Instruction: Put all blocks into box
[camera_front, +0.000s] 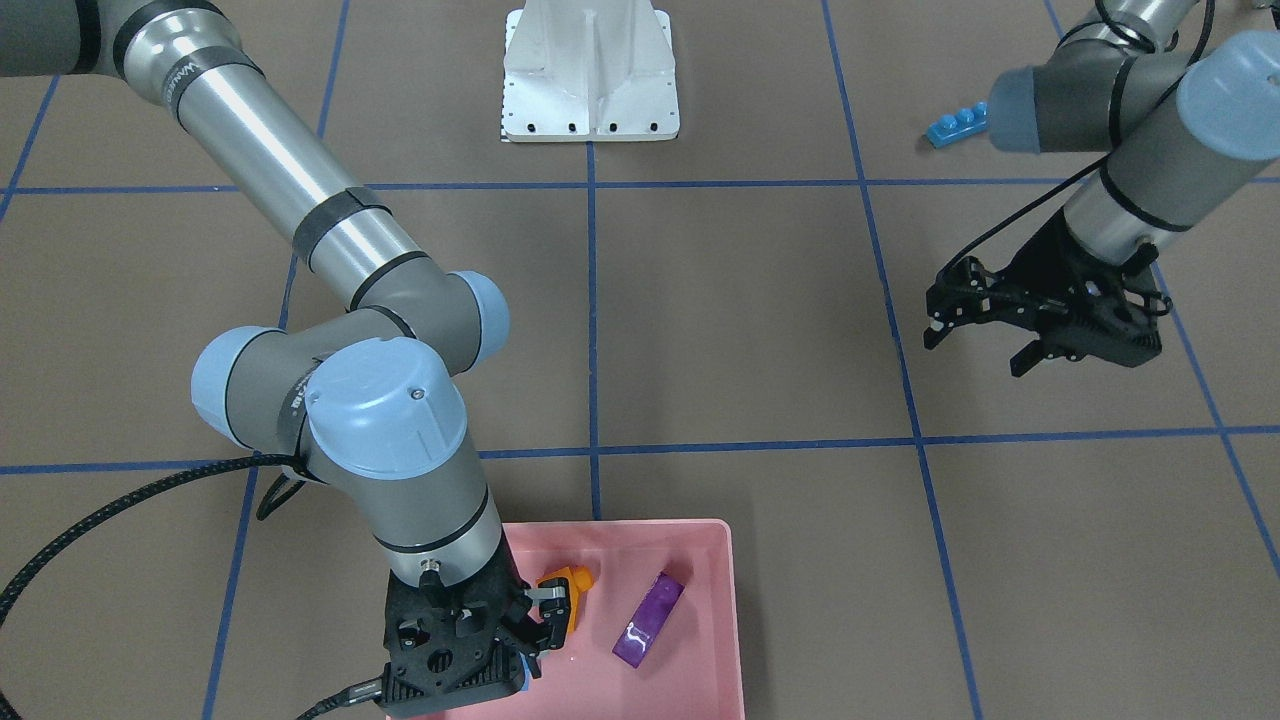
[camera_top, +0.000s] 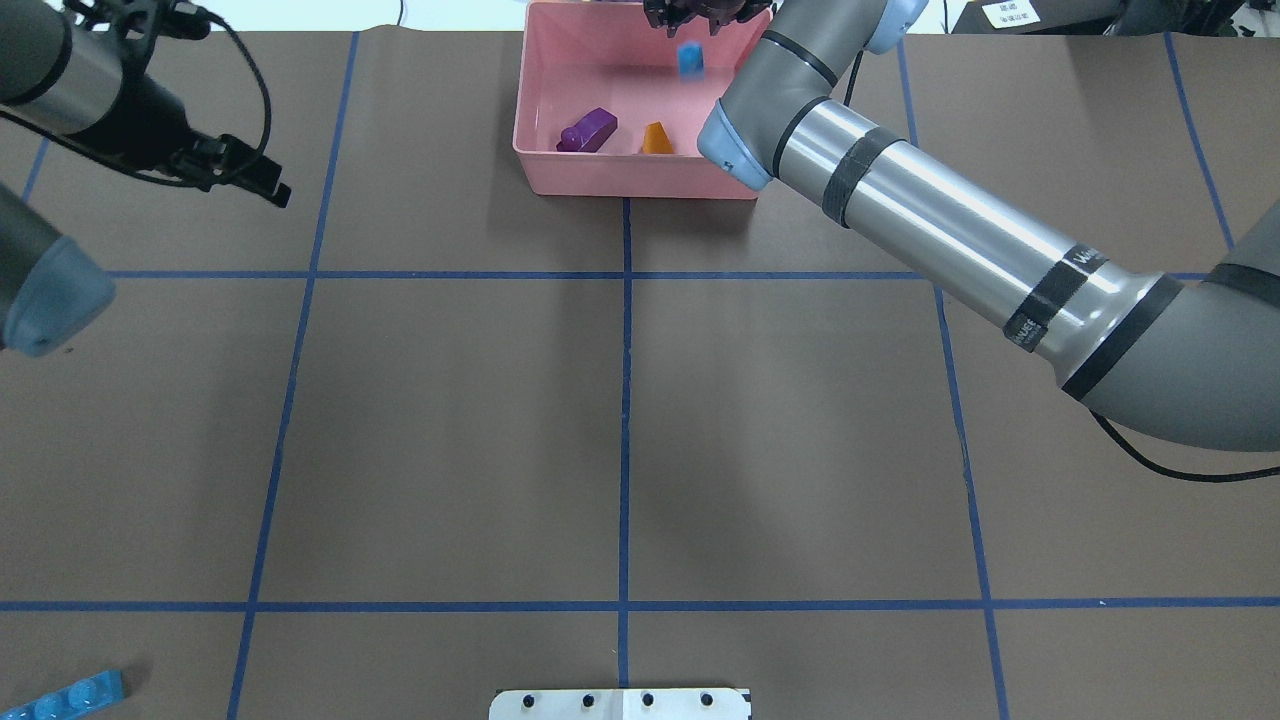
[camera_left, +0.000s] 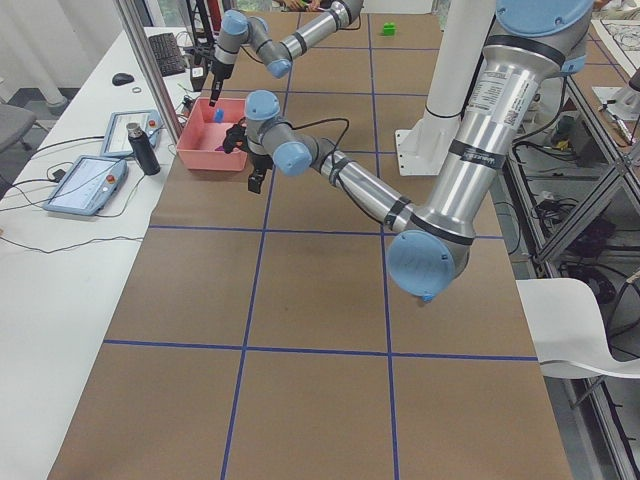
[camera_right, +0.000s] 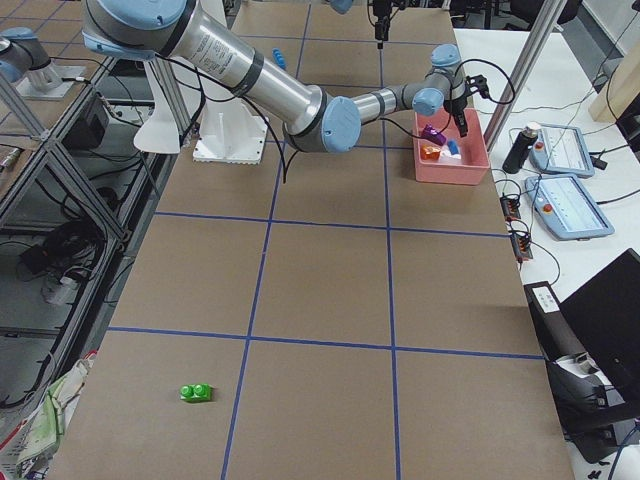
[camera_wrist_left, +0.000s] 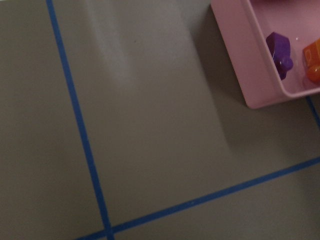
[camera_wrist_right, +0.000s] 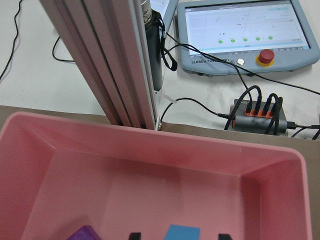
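The right gripper (camera_top: 700, 18) hangs over the pink box (camera_top: 640, 185) with its jaws spread. In its wrist view the small light-blue brick (camera_wrist_right: 182, 232) sits between the fingertips (camera_wrist_right: 134, 235) with a gap on either side, so it looks let go rather than gripped. I judge the step in hand to be the drop into the box.

Just beside that gripper, on the box floor, lie the orange brick (camera_top: 656, 139) and the purple brick (camera_top: 588, 131), apart from each other. Well off from it, the left gripper (camera_front: 980, 345) hovers above bare table, jaws apart and empty.

Farthest from both grippers are the long light-blue brick (camera_front: 957, 125), behind the left arm, and the green brick (camera_right: 195, 392), out on the right arm's side — both outside the box.

The next move likely calls for the right arm to lift clear, then a reach for one of those two.
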